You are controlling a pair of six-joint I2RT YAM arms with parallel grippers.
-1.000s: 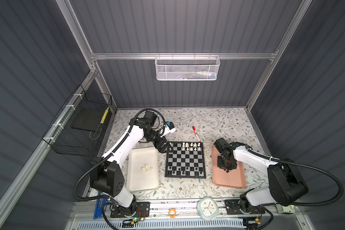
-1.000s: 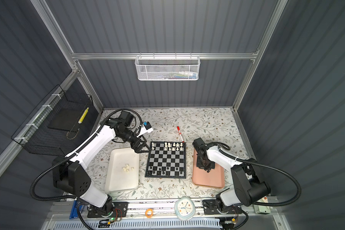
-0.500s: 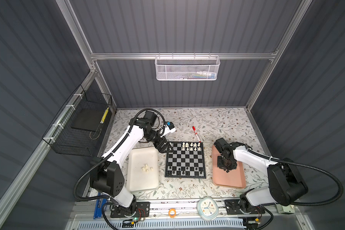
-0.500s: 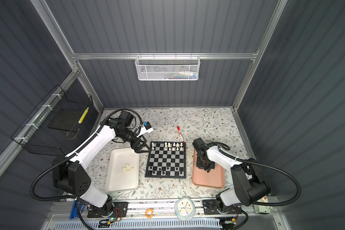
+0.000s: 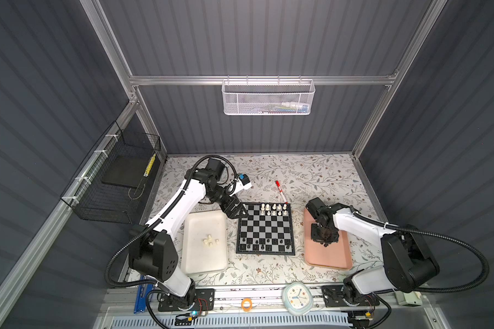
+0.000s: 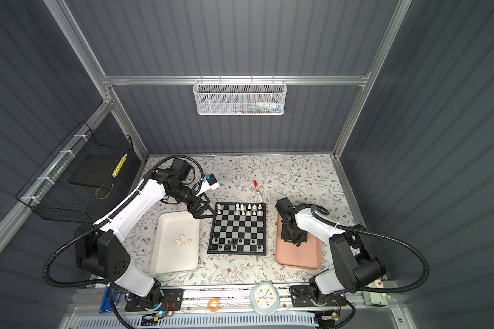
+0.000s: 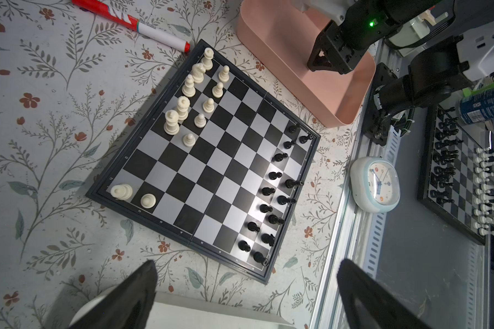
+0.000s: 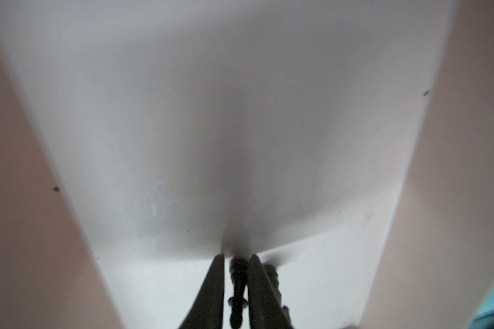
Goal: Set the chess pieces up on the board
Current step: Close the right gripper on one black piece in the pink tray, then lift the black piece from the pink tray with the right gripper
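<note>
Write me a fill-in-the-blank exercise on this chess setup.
The right end effector is closing around a ___ plastic chess piece.
It works inside the ___ rectangular plastic tray.
The left end effector is ___.
Loose cream-white chess pieces lie in the ___ rectangular tray.
Missing words: black; pink; open; white.

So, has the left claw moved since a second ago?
No. The left claw stays open by the chessboard's far left corner, same spot as before.
</note>
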